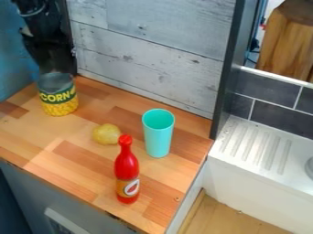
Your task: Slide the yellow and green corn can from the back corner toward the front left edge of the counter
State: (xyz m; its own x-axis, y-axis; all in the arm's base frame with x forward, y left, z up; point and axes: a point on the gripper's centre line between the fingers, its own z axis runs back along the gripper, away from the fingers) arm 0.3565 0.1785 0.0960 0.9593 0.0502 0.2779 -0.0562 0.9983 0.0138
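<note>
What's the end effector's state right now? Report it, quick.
End effector: at the upper left, by the top of the corn can; whether it is open, closed or holding the can cannot be told.

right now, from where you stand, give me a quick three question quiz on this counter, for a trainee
1. Which of these is nearest the hand?
a) bottle
b) cup
c) can

2. True or false: the bottle stands nearer the front edge of the counter than the cup does.

3. Fill in one word: the cup stands with its open end facing ____.

Key: 1 c; 2 true; 3 up
</note>
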